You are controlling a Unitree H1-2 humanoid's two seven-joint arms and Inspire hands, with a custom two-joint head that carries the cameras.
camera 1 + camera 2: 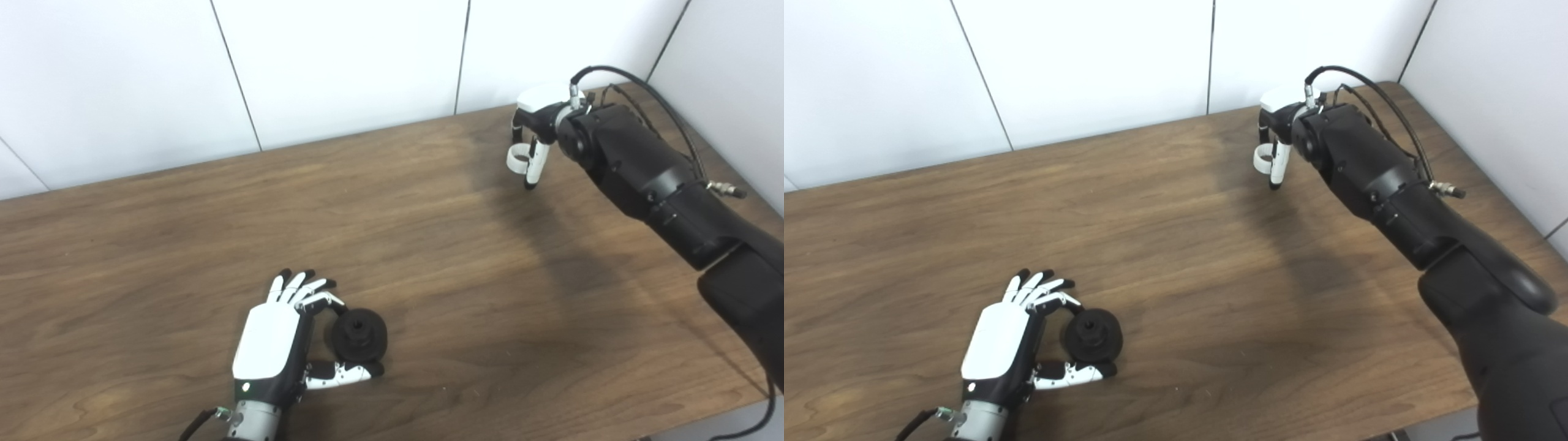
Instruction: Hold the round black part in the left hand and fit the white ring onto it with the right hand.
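Note:
The round black part (359, 334) sits on the wooden table (429, 257) near the front, also in the right eye view (1092, 335). My left hand (288, 343) is beside it on its left, fingers spread and curved around it, thumb under its near side; I cannot tell whether they touch it. My right hand (534, 131) is far off at the back right, above the table, fingers closed on the white ring (518, 158), which hangs between the fingertips; it also shows in the right eye view (1263, 157).
White wall panels (343, 61) stand right behind the table's far edge. The table's right edge (744, 184) runs close under my right forearm (649, 171). A black cable (661, 98) loops above the wrist.

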